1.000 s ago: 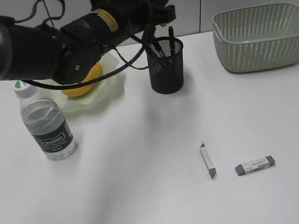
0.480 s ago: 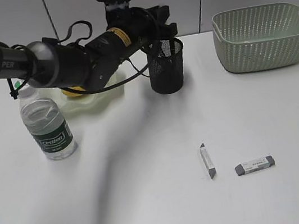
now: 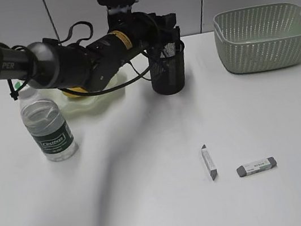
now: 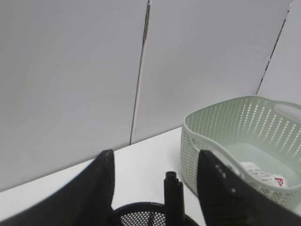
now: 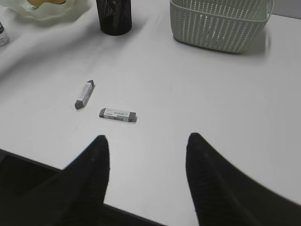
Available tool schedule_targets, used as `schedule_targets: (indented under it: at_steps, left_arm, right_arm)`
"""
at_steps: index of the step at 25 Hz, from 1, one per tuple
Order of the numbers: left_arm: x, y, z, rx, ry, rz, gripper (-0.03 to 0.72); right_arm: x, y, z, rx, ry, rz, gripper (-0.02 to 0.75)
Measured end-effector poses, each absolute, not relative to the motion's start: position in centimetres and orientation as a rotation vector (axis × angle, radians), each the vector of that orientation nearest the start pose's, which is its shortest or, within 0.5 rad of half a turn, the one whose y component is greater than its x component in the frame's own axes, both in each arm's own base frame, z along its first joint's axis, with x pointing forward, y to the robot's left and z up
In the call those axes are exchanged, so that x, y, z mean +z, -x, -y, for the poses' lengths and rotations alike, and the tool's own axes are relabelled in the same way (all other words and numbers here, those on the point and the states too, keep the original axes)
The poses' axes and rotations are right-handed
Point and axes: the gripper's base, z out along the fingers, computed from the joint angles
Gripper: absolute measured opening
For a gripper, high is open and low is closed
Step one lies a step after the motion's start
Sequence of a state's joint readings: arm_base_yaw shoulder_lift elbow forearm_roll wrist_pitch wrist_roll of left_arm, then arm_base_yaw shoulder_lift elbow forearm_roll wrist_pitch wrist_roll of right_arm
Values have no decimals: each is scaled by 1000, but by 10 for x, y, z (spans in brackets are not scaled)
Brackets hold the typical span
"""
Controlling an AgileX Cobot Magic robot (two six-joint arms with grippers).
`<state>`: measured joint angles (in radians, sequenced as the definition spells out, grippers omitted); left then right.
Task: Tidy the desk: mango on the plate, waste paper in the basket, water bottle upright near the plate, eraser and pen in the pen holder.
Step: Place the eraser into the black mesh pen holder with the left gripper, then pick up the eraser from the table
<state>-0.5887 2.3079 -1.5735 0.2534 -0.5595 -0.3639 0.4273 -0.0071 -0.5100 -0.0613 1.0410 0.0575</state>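
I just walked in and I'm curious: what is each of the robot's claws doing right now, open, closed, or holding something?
Left gripper: open above the pen holder, holding nothing; a pen stands in the holder.
Right gripper: open, empty, over the desk.

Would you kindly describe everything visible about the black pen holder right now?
The pen holder is a black wire-mesh cylindrical cup, standing upright on the white desk between the plate and the basket. A dark pen stands inside, its top above the rim. The left claw hangs open directly over it, fingers either side of the pen.
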Motion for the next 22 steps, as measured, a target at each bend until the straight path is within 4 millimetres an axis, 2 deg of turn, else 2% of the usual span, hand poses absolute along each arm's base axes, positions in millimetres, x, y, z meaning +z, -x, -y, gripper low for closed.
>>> schedule_targets:
  at_steps: [2, 5, 7, 9, 11, 13, 18, 22]
  left_arm:
    - [172, -426, 297, -632, -480, -1700, 435]
    - [209, -416, 289, -531, -491, -1852, 417]
    - [245, -402, 275, -456, -483, -1950, 361]
    - [272, -383, 259, -395, -499, -2006, 279]
    - [289, -357, 239, -329, -536, -2063, 203]
    - [297, -322, 213, -270, -558, -2142, 176]
    - [313, -225, 138, -107, -589, -2356, 171]
    - [320, -149, 85, -96, -541, -2442, 173]
  right_arm:
    - [282, 4, 7, 237, 368, -1980, 421]
    - [282, 4, 7, 237, 368, -1980, 421]
    - [282, 4, 7, 237, 368, -1980, 420]
    - [282, 4, 7, 237, 368, -1980, 420]
    - [282, 4, 7, 237, 368, -1980, 420]
    - [282, 4, 7, 237, 368, -1980, 420]
    - [282, 4, 7, 236, 369, -1980, 420]
    - [282, 4, 7, 236, 369, -1980, 420]
